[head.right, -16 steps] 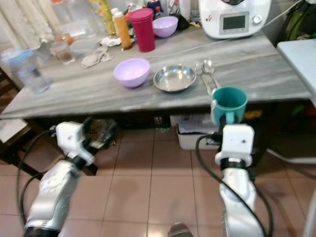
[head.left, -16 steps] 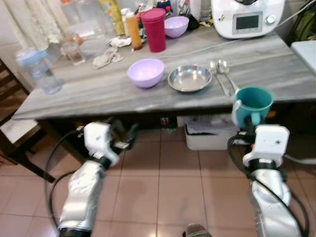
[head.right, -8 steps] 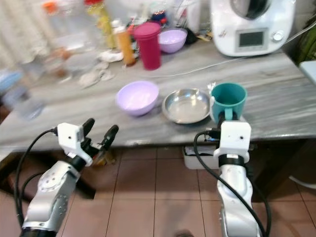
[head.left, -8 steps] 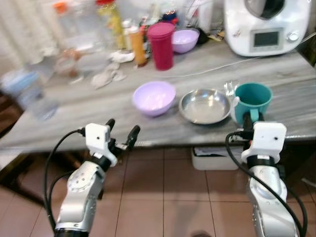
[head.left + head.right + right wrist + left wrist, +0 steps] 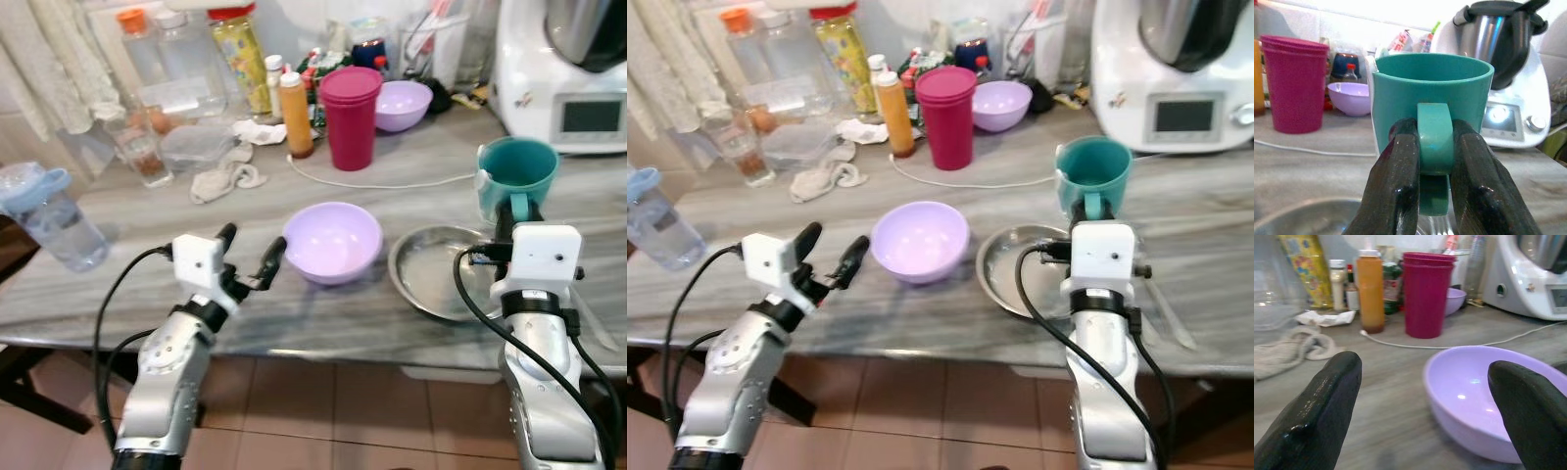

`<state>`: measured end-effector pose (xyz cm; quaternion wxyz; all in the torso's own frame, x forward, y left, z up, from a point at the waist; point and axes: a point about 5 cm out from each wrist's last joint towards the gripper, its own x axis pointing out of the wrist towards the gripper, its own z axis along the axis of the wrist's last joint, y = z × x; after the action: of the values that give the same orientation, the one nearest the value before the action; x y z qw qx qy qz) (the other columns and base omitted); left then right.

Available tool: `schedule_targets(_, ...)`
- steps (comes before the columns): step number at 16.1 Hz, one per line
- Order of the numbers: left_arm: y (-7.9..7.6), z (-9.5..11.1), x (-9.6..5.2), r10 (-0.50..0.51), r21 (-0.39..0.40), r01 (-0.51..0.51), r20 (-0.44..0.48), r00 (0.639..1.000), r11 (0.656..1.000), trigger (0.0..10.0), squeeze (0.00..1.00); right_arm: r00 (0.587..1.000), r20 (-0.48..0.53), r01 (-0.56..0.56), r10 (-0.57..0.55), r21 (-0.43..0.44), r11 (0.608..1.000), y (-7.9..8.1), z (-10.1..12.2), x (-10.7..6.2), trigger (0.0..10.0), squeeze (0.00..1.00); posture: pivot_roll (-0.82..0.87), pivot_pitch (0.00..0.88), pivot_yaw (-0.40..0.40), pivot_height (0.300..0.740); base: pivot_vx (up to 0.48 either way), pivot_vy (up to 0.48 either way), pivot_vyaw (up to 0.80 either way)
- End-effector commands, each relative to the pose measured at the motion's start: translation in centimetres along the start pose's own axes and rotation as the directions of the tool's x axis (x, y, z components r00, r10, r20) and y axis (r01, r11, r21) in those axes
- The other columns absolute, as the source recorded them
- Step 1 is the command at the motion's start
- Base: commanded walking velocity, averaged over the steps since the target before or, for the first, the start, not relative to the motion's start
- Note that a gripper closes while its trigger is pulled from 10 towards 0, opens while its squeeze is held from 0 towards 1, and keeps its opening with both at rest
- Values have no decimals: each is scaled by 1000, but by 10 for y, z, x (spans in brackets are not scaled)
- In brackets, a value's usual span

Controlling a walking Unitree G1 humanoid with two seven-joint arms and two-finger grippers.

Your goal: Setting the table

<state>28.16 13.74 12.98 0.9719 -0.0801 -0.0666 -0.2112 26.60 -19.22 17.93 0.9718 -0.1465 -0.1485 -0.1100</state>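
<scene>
Right end effector (image 5: 1434, 196) grips teal mug (image 5: 516, 178) by its handle only; mug may pivot. Left end effector (image 5: 250, 262) released beside lavender bowl (image 5: 332, 240).

The mug (image 5: 1432, 107) clamped at its handle by the black-fingered right gripper (image 5: 1436, 161) is teal. Just ahead of the black left gripper (image 5: 250, 262) sits a lilac bowl (image 5: 332, 241); beyond it stand a magenta tumbler (image 5: 350, 116) and an orange bottle (image 5: 295, 114). The table (image 5: 118, 284) is grey-veined.
</scene>
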Motion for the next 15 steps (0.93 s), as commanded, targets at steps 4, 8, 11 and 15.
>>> schedule_targets(4, 2, 4, -7, -9, 14, 9, -10, 1000, 1000, 10000, 0, 1000, 30, 4, -4, 3, 1000, -8, 7, 6, 10000, 0, -280, 82, 140, 740, 0, 0, 0)
schedule_targets(8, 6, -3, -19, -39, 25, 41, -59, 998, 999, 10000, 0, 999, 20, -37, 36, 67, 997, -10, 7, 22, 10000, 0, -275, 87, 139, 740, 0, 0, 0)
schedule_targets(11, 1, -6, -23, -120, 15, 122, -89, 989, 992, 10000, 0, 993, 36, -118, 115, 114, 986, -1, 11, 42, 10000, 0, -264, 98, 137, 740, 0, 0, 0)
schedule_targets(15, -1, -6, -30, -180, 10, 182, -115, 977, 983, 10000, 0, 983, 36, -183, 180, 155, 971, 9, 9, 67, 10000, 0, -237, 113, 132, 740, 0, 0, 0)
